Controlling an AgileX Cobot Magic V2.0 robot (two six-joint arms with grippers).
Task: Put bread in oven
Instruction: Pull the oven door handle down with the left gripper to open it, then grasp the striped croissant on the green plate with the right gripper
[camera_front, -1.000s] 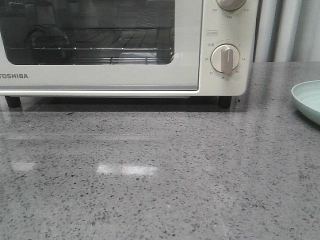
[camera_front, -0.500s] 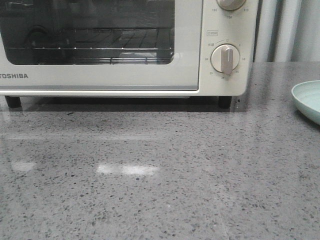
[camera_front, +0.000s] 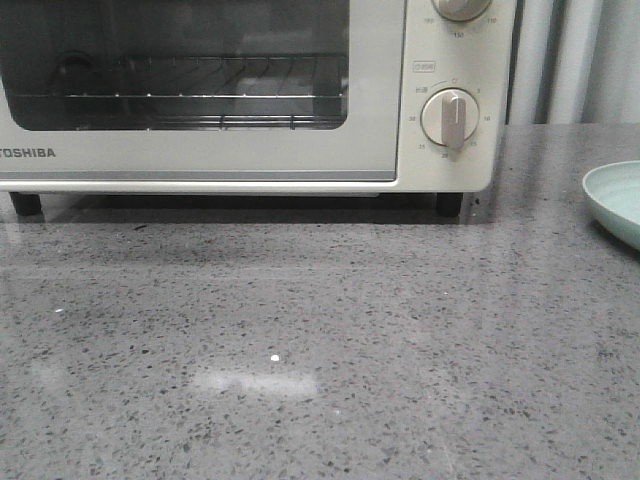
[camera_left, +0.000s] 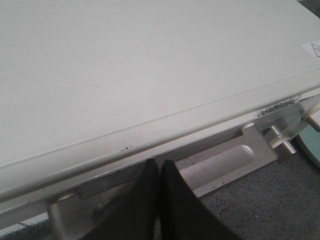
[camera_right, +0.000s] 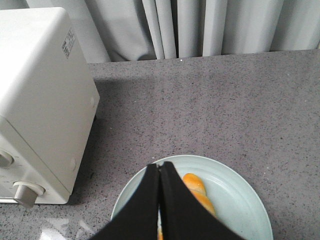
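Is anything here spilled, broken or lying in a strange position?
Nothing stands out. The oven stands level with its door shut, the bread lies inside the pale green plate, and the grey counter shows no spill.

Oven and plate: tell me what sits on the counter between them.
Nothing. In the right wrist view, only bare speckled grey countertop separates the oven from the pale green plate holding the bread.

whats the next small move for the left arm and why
Probably open the left end effector and lower it to the door handle: the oven door looks closed, its fingers are pressed together just above the handle, and the bread sits on the plate.
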